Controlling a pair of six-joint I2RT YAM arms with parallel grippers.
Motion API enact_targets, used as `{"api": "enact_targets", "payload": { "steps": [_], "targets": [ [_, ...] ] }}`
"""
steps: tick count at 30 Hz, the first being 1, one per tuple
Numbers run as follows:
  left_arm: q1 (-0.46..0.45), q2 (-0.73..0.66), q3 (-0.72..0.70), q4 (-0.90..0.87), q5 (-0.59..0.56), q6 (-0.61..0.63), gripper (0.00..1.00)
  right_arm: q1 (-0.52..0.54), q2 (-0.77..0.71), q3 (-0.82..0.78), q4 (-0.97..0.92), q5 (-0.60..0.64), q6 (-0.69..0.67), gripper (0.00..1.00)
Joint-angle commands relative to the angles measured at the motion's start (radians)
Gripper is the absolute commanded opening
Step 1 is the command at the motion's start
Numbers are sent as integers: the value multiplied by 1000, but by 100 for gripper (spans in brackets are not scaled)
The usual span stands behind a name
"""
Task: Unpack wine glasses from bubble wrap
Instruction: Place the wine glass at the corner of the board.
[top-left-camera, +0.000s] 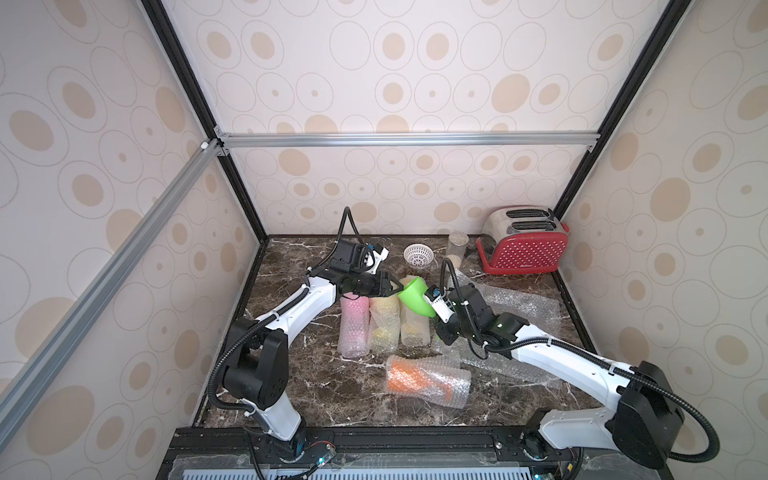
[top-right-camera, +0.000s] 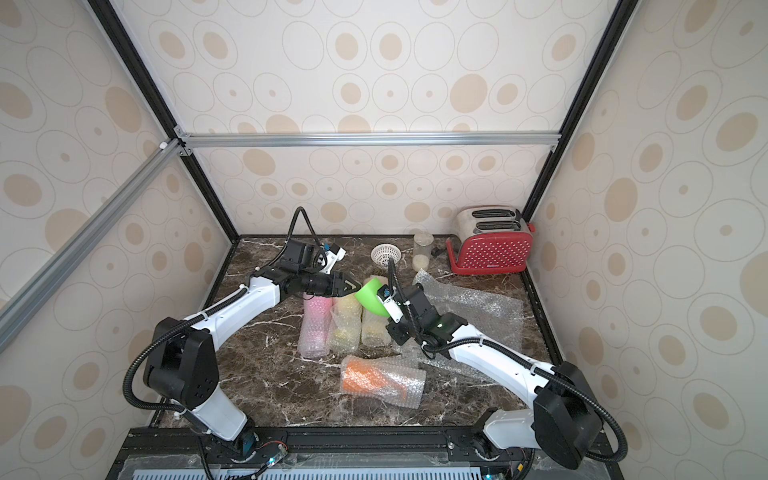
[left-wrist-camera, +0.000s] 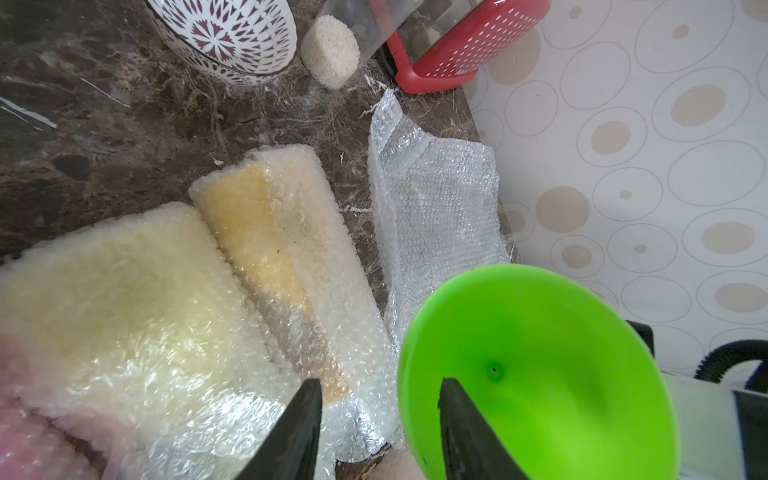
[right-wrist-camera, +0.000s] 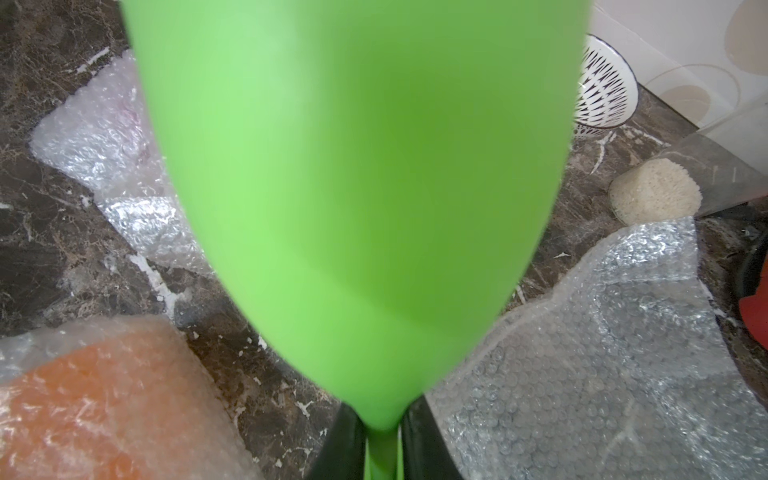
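Stem of the green wine glass (top-left-camera: 413, 297) sat pinched in the right gripper (right-wrist-camera: 382, 446), bowl tilted in the air over the bubble wrap tubes (top-left-camera: 384, 328), while the left gripper (left-wrist-camera: 380, 384), jaws apart, straddled its rim.

In the right wrist view the green glass (right-wrist-camera: 353, 187) is blurred and its rim is cut off by the picture's edge. Its foot is almost hidden in every view. The wrapped pink glass (left-wrist-camera: 25, 449) is blurred and cropped.
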Motion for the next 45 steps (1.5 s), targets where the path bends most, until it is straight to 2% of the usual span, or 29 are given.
{"api": "enact_targets", "payload": {
  "steps": [1, 7, 17, 23, 27, 30, 36, 41, 45],
  "targets": [
    [-4, -9, 2, 14, 24, 26, 44, 6, 19, 43, -3, -19, -28, 18],
    [-8, 16, 10, 8, 15, 36, 29, 6, 19, 49, 0, -18, -41, 18],
    [-34, 63, 46, -19, 23, 57, 28, 27, 57, 76, -36, 9, -82, 18],
    [-38, 69, 51, -39, 5, 66, 8, 28, 58, 74, -39, 42, -85, 18],
    [-37, 64, 50, -33, 0, 66, 0, 29, 54, 67, -37, 45, -80, 19],
    [-37, 61, 50, -27, -1, 62, 0, 29, 52, 70, -49, 50, -81, 20],
    [-35, 65, 61, -23, -17, 55, 0, 28, 31, 63, -57, 63, -76, 28],
    [-30, 77, 97, -48, -73, 51, 0, 28, 3, 59, -56, 63, -62, 46],
    [-27, 80, 149, -89, -143, 53, 0, 27, -23, 78, -66, 73, -37, 52]
  ]
}}
